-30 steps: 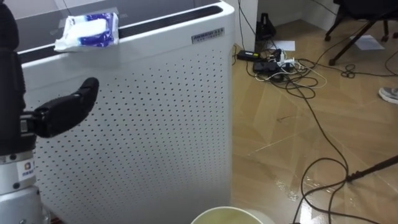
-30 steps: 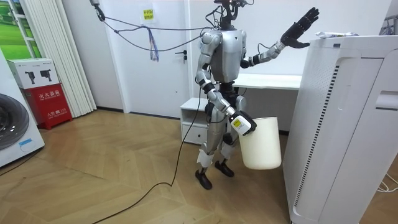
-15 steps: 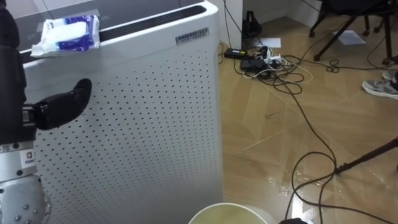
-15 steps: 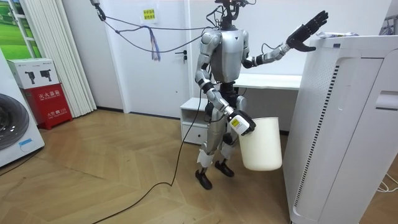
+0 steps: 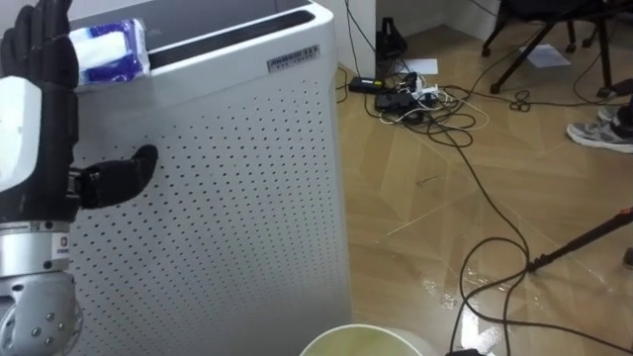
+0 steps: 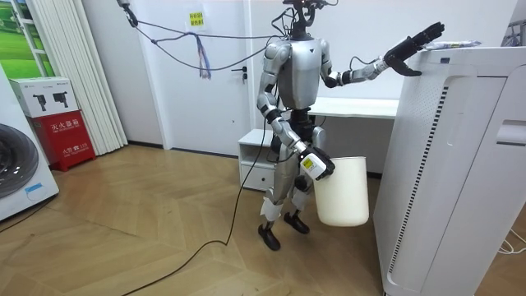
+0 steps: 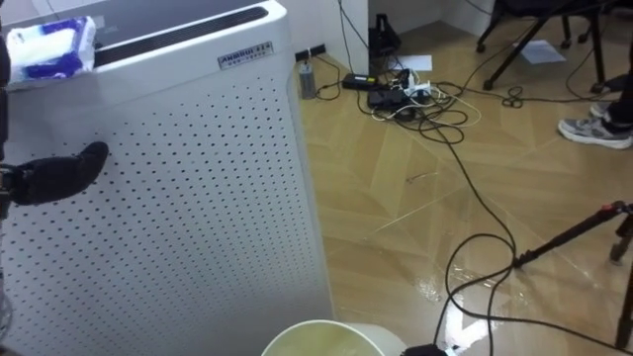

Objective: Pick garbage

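Reach | tissue packet (image 5: 104, 51) lies atop white air purifier (image 5: 218, 178) | left hand (image 5: 40, 119) raised just beside it, fingers straight, empty | right hand (image 6: 315, 167) at rim of white bin (image 6: 343, 193), grip unreadable | come over packet, pinch downward, don't shove it off.

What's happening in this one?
The robot stands beside a tall white perforated appliance. Its left hand is raised and open, right next to a blue-and-white packet lying on the appliance's top. The hand has not gripped the packet yet. A white bin hangs at its right hand, down by its hip.
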